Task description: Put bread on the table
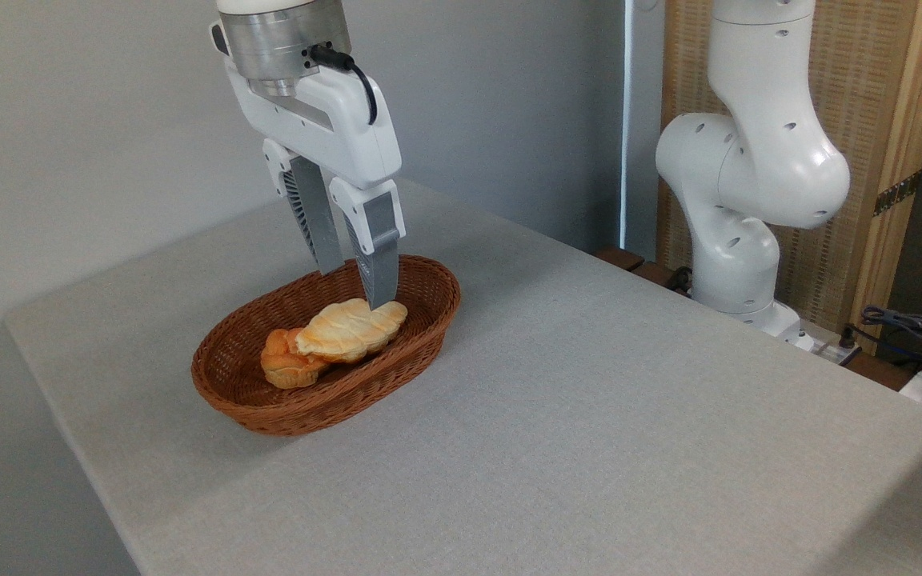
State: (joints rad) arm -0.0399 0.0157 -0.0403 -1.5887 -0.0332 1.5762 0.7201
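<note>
Lying pale and braided, bread (pixel 351 329) rests in the basket (pixel 246 402).

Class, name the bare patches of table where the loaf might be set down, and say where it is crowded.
Free: table right of the basket and along the front edge. Crowded: inside the basket, bread over bun, gripper above.

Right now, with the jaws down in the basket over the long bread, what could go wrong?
1. The bread leans on the orange bun, so lifting may drag or tip the bun.
2. The gripper sits at the bread's far end; an off-centre grip may let it droop or slip.
3. The jaws stand near the basket rim and could snag it.
</note>
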